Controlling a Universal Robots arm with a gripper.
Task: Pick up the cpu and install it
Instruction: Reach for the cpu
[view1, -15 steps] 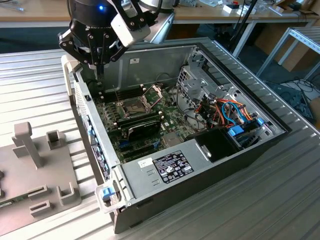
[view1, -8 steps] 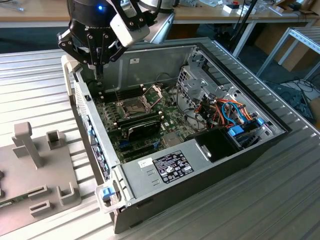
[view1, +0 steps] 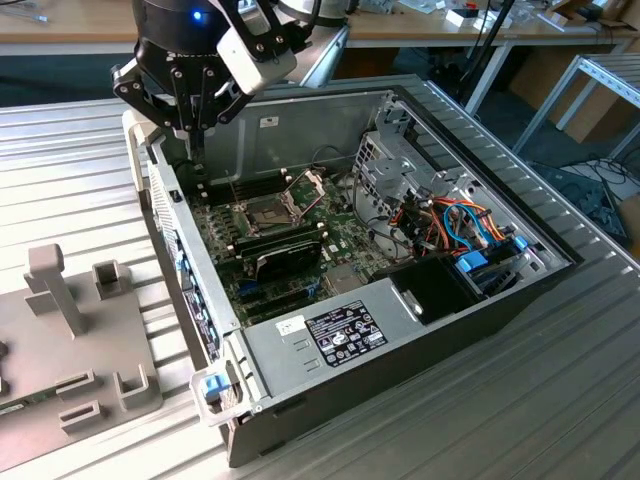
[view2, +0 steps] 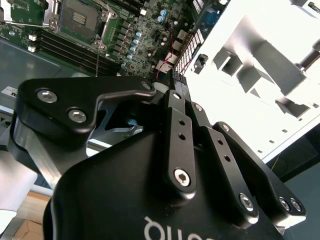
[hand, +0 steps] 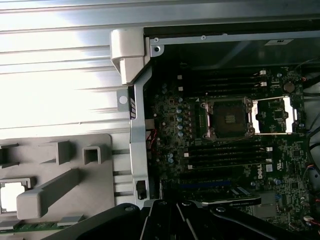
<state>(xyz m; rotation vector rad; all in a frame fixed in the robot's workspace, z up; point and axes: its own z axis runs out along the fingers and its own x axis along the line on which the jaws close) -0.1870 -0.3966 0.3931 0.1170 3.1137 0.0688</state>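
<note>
Exterior view gives me the gripper (view1: 196, 150) closed on nothing, hanging over the case (view1: 420, 372) wall. First wrist view puts the cpu (hand: 10, 196) well apart from it, in a fixture (hand: 100, 186) pocket outside the case, and the socket (hand: 227, 118) sits open.
</note>
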